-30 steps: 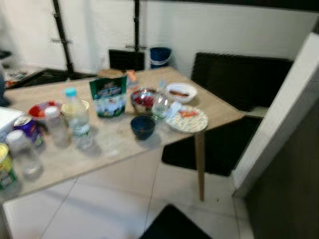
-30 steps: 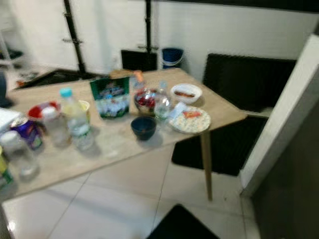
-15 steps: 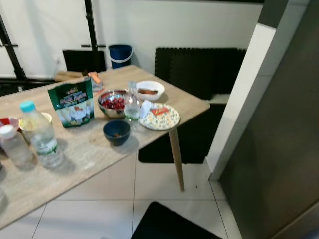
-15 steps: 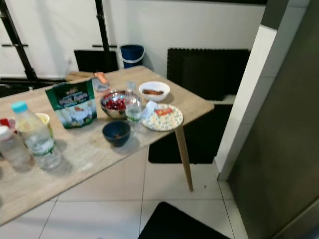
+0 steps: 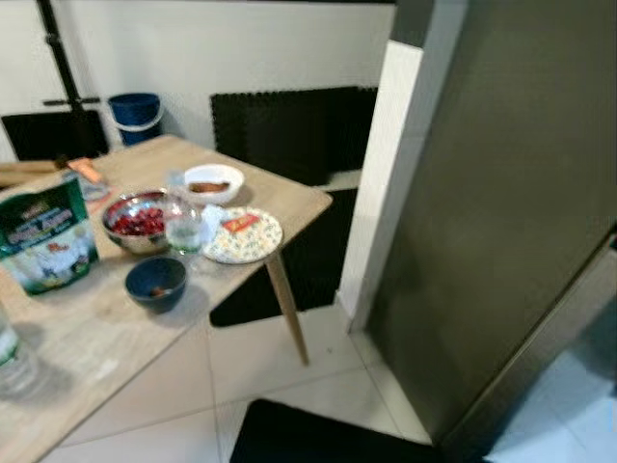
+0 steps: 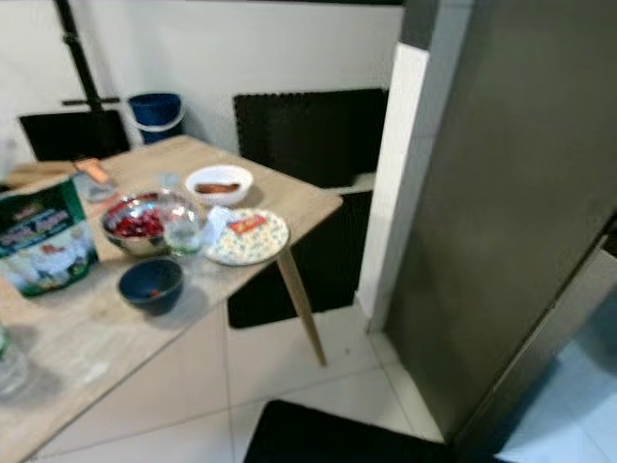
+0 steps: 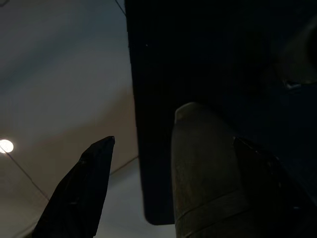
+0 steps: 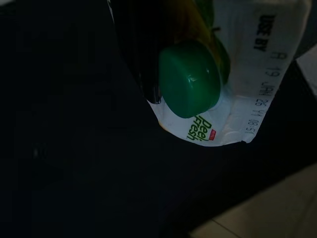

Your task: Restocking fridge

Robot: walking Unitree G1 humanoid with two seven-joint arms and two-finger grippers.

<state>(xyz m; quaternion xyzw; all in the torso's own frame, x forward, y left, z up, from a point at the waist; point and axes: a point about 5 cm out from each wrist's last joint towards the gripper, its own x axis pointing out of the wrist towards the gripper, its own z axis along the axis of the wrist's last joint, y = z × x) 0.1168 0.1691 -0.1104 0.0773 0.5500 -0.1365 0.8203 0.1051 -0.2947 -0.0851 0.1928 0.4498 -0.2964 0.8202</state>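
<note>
Head stereo pair looks down at table (image 5: 96, 328).

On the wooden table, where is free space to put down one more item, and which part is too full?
The table has bare wood in front of the dark blue bowl, toward the near edge, and at the far corner behind the white bowl. It is crowded where the cherry bowl, glass and patterned plate cluster.

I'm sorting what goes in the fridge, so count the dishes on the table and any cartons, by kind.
Bowls: 3 (white bowl, metal bowl of red fruit, dark blue bowl)
Plates: 1 (patterned plate)
Cartons: 1 (carton in the right gripper)
Total: 5
</note>
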